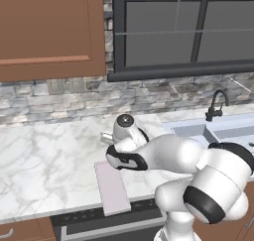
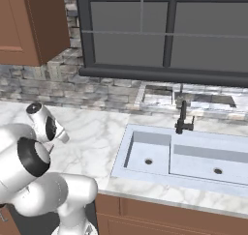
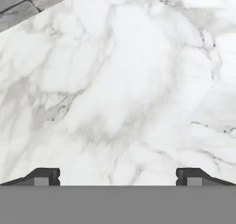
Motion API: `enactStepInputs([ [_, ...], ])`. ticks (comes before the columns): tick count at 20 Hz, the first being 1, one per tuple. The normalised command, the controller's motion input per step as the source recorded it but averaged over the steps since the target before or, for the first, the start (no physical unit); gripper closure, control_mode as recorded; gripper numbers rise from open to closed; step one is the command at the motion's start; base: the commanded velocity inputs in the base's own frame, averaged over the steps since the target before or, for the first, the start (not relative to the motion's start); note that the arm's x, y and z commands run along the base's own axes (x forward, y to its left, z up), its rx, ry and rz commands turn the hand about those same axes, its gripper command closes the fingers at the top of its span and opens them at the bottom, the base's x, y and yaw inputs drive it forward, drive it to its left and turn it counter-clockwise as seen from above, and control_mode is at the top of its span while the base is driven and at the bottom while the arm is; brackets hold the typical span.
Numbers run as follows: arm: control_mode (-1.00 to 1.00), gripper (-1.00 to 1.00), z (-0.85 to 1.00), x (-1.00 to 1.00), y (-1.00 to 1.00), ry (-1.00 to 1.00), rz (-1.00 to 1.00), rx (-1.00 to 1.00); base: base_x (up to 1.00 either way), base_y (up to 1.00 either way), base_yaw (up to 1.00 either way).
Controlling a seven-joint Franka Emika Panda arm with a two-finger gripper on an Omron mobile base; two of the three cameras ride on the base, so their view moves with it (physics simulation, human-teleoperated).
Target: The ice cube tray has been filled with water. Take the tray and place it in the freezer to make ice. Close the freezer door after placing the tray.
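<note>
Tray flat at counter front edge, left of sink; gripper spread wide, empty, over bare marble.

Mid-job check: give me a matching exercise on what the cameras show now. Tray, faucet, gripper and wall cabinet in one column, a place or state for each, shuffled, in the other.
Things
1. flat pale pink-lilac ice cube tray
2. dark curved faucet
3. two-finger gripper
4. brown wooden wall cabinet

Places or states
A. behind the pale sink basins
B. jaws wide open over bare marble
C. mounted left of the dark-framed window
D. lying at the counter's front edge, under the arm

Pairs: 1-D, 2-A, 3-B, 4-C
</note>
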Motion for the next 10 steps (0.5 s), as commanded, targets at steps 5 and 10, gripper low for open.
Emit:
enactStepInputs([
  [5, -1.0, -1.0, 0.48, -0.37, 0.0, -0.07, 0.0, 0.0, 0.0, 0.0, 0.0],
  [10, -1.0, -1.0, 0.45, -0.35, 0.0, -0.05, 0.05, 0.01, 0.0, 0.0, 0.0],
])
